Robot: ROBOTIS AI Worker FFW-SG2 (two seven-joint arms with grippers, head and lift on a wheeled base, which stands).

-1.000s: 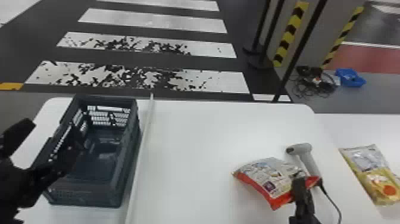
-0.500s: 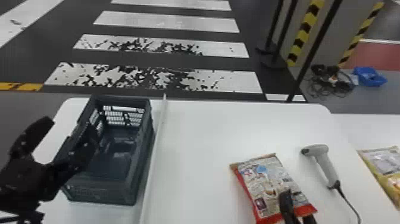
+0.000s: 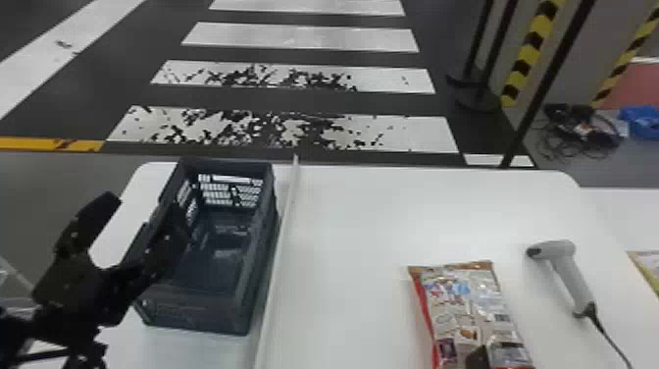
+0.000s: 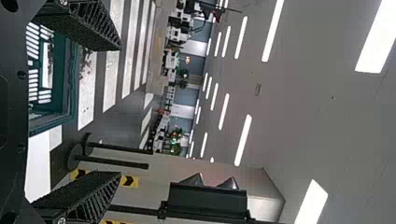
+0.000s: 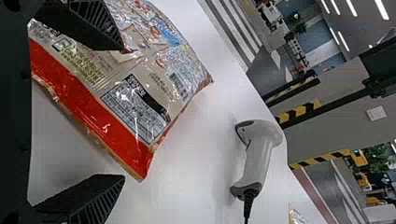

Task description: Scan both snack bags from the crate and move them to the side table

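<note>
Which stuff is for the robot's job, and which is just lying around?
For the job:
crate
red-edged snack bag
snack bag on side table
handheld scanner
side table

Just lying around:
tangled cables on the floor
blue tub

Across the top of your head view, a dark floor (image 3: 122,68) carries broad white stripes (image 3: 417,135), with cables (image 3: 581,130) at upper right. A white table (image 3: 367,221) spans the lower middle. Your left wrist view shows long ceiling lights (image 4: 243,140) and green plants (image 4: 175,148).
</note>
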